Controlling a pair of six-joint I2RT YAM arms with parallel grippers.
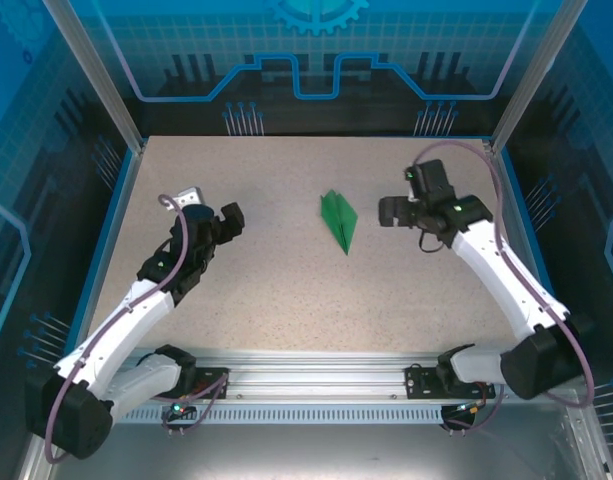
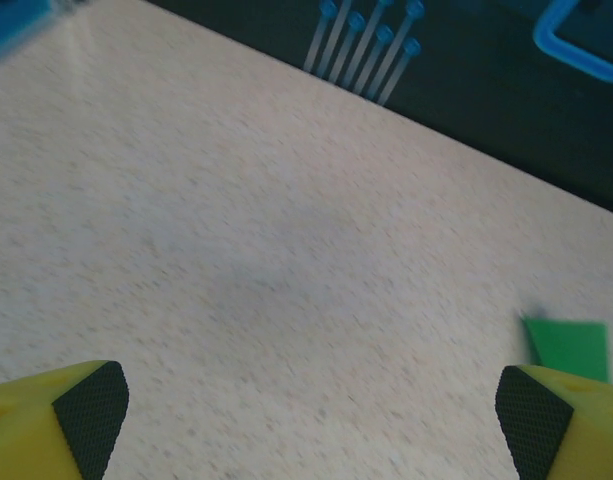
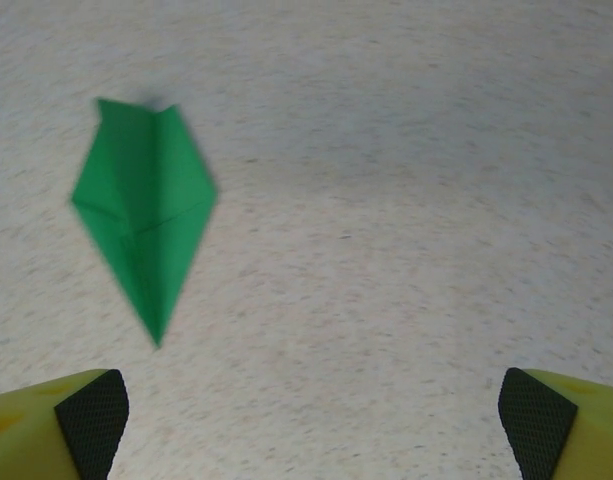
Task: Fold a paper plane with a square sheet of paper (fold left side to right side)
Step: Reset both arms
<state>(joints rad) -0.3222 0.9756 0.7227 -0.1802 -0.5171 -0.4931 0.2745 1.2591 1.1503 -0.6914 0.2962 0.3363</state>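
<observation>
1. Speckled beige table [image 1: 286, 300] with a blue rim, blue printed panels [image 1: 46, 120] around it, gear emblem [image 1: 316, 12] on the far wall.
2. Metal rail [image 1: 316, 375] runs along the near edge of the table; both my arm bases sit on it.
3. Plane [image 1: 338, 220]: bright green, folded to a slim dart, lying flat on the table a bit right of centre, toward the far edge.
4. Its broad end faces the far edge. The sharp tip points to the near edge, angled slightly right.
5. Right wrist view shows the plane [image 3: 146, 220] with one long fold down its middle and a cross crease at its widest part. Edges are a little blurred.
6. My left gripper [image 1: 231, 220] is released, fingers spread wide with nothing between them. It is over the left half of the table, well apart from the plane.
7. Left wrist view of that gripper [image 2: 311, 410]: black pads [image 2: 86, 405] in the lower corners, bare table between them, and a corner of the plane [image 2: 566, 348] at the right edge.
8. My right gripper [image 1: 391, 210] is released too, fingers spread wide and holding nothing. It is just right of the plane, near it but not touching.
9. Right wrist view of it [image 3: 311, 410]: pads [image 3: 536, 410] in the lower corners with bare table between. The plane lies ahead on the left, its tip apart from my finger.
10. Plane lies between my two grippers, nearer the right one.
</observation>
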